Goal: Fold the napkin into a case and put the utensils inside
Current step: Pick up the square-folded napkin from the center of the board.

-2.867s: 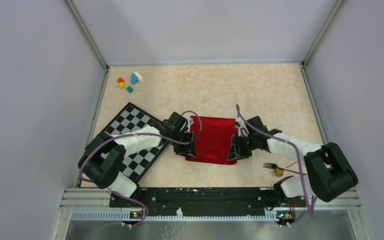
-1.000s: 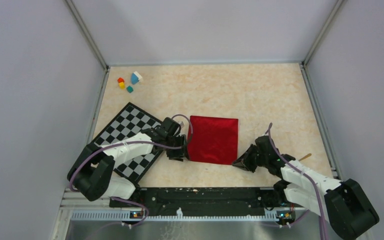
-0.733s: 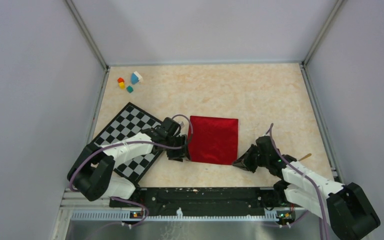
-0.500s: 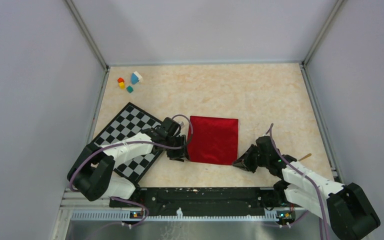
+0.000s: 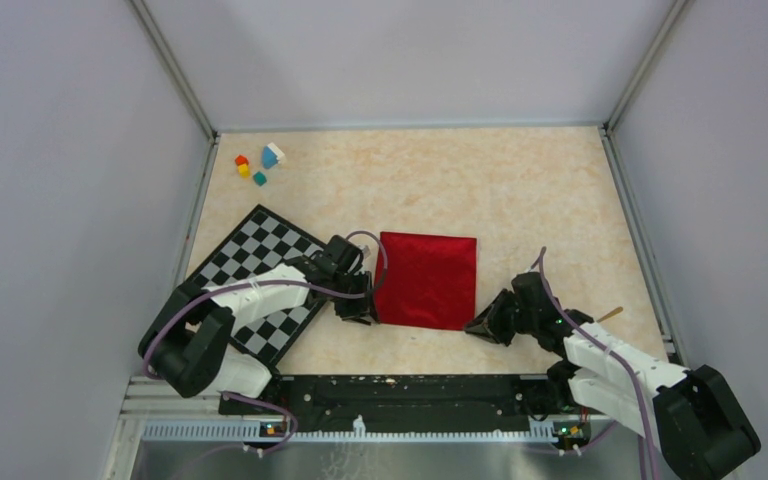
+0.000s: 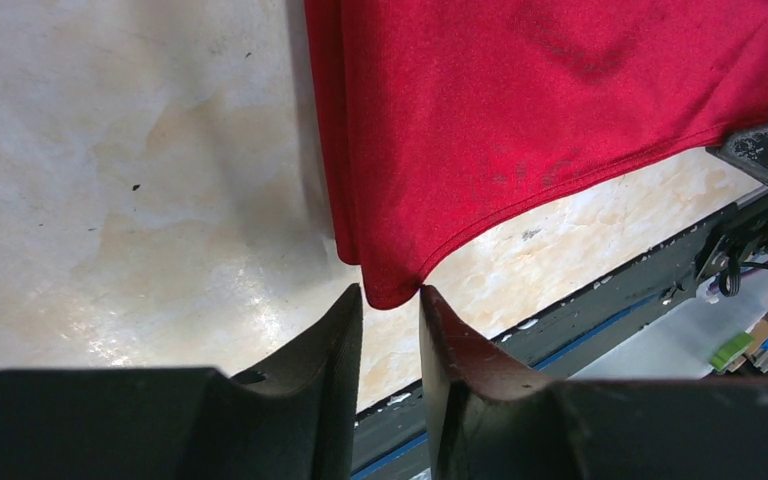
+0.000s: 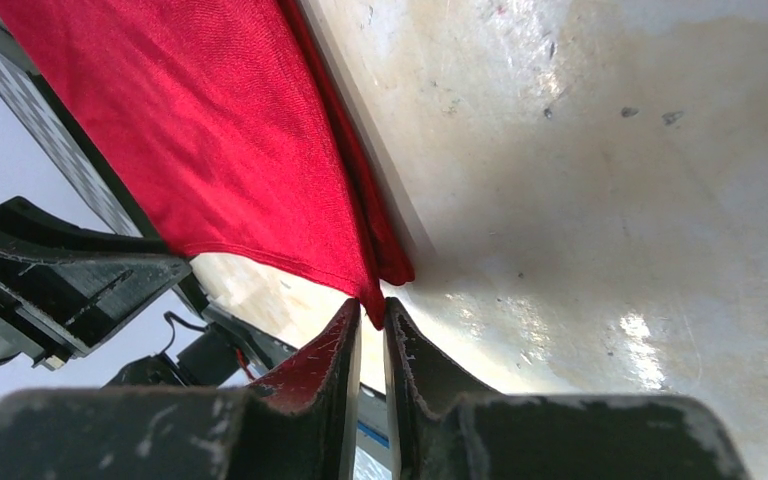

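Observation:
The red napkin (image 5: 425,278) lies flat on the table as a folded, roughly square cloth. My left gripper (image 5: 365,312) is at its near left corner. In the left wrist view the jaws (image 6: 391,295) are close together with the corner of the napkin (image 6: 540,100) pinched between the tips. My right gripper (image 5: 475,327) is at the near right corner. In the right wrist view (image 7: 372,308) its jaws are nearly closed on the tip of the napkin (image 7: 220,130). Only the tan tip of the spoon handle (image 5: 612,313) shows beside my right arm. The fork is hidden.
The black-and-white checkered mat (image 5: 250,262) lies left of the napkin, under my left arm. Small coloured blocks (image 5: 258,162) sit at the far left corner. The black rail (image 5: 400,392) runs along the near edge, close behind both grippers.
Since 2.9 s ago both grippers moved toward the near edge, from over the napkin to its near corners, and the right arm swung over the utensils. In the last second nothing visibly moved.

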You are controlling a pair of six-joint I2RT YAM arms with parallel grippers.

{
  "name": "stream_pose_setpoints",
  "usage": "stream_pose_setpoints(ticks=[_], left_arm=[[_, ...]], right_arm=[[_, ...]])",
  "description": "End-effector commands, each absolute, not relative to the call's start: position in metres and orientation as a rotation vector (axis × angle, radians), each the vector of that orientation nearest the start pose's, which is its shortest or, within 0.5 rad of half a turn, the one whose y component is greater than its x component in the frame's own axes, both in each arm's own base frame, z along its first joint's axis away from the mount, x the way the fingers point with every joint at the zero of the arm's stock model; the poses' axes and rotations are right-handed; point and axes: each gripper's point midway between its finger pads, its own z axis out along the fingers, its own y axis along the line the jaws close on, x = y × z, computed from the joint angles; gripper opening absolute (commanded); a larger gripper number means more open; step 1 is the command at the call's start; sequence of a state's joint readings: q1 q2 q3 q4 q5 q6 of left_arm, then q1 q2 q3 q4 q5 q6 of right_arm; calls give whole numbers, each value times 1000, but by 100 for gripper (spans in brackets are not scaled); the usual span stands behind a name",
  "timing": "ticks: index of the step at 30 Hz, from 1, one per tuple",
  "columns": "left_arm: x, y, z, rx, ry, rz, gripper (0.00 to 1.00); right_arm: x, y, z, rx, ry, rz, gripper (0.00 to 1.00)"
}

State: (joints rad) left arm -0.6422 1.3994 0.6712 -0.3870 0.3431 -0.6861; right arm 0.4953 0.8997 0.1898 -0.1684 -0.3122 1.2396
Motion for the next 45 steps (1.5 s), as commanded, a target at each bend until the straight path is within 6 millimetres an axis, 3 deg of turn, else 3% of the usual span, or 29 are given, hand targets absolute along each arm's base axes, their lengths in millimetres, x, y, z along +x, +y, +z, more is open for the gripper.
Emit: stream_pose_setpoints(ticks=[1,10,18,24,29,35,39,45], left_arm=[[174,-236,41,62,2844,-849,32],[174,-235,39,64,2848,-840,31],[173,-232,38,59,2849,-821,17],[172,-229,35,54,2854,-806,13],[170,-229,33,52,2856,-809,11],[169,-229,33,52,2854,-813,8],[170,-229,36,49,2847,-818,5],[174,-233,51,55,2822,-840,0]], right_arm=[[150,190,31,817,2602,1071,13],[147,193,33,830,2607,1107,16],[148,189,30,830,2605,1075,9],[146,188,25,839,2611,1067,20],[147,188,24,850,2599,1074,23],[146,190,24,845,2611,1077,14],[145,190,26,848,2612,1090,0],[143,190,36,838,2613,1095,0]])
